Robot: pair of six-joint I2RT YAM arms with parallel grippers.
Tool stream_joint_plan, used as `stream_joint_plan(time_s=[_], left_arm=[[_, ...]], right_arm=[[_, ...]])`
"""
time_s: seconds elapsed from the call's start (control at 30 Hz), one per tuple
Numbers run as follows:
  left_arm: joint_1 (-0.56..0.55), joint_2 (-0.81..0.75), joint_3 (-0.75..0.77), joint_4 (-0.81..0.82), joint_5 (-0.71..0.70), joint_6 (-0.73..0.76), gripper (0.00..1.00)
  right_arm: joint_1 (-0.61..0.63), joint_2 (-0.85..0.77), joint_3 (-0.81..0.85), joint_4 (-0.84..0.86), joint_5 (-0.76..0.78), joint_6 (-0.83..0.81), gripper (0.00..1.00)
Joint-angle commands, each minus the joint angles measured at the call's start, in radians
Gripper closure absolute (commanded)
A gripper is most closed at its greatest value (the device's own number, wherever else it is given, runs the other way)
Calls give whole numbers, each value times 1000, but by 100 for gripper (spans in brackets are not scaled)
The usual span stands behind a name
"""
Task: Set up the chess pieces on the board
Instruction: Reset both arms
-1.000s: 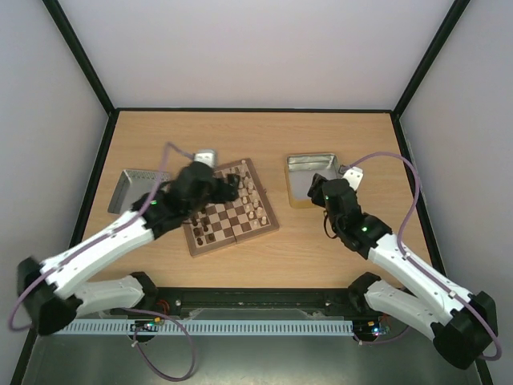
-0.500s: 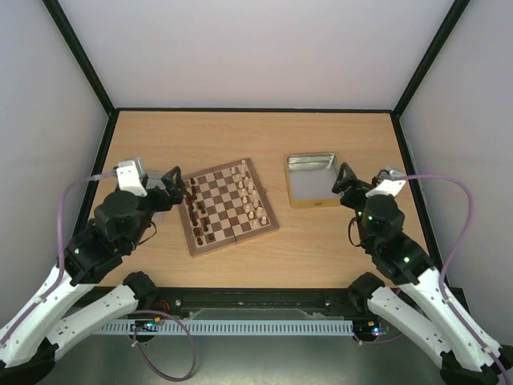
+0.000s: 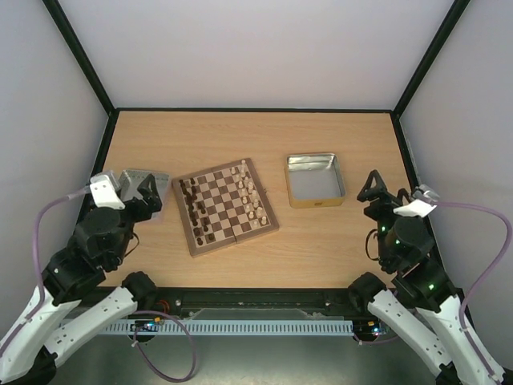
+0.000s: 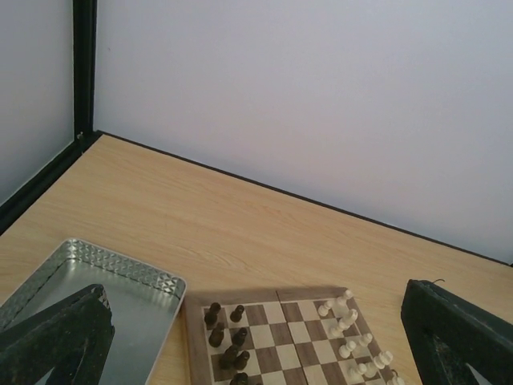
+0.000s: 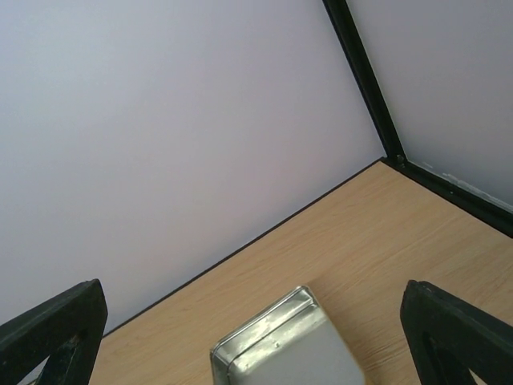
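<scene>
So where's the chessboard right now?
In the top view, the board sits slightly left of the middle of the table, askew, between the left tin and the right tin.

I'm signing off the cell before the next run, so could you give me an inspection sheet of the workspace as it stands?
Surface: wooden table, no damage seen.
Job's things: board lies askew mid-table; dark pieces stand along its left side, pale pieces along its right; none seen off the board.
Clutter: left tin is partly hidden by the left arm; right tin is empty, apart from the board.
Grippers: left tool is open and holds nothing; right tool is open and holds nothing.
Cables: left cable and right cable loop off the wrists, away from the board.
Surroundings: pale walls, black frame; a ribbed metal rail, small electronics with wires and a looped purple cable along the table's front edge.
</scene>
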Motion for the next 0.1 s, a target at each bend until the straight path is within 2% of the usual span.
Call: stream_joint_plan(time_s=[0.0, 0.07], left_arm=[[4, -16, 28, -42, -39, 7, 1], [4, -26, 26, -38, -29, 10, 1]], right_arm=[[-4, -18, -22, -36, 50, 30, 2], [-3, -18, -26, -33, 48, 29, 2]])
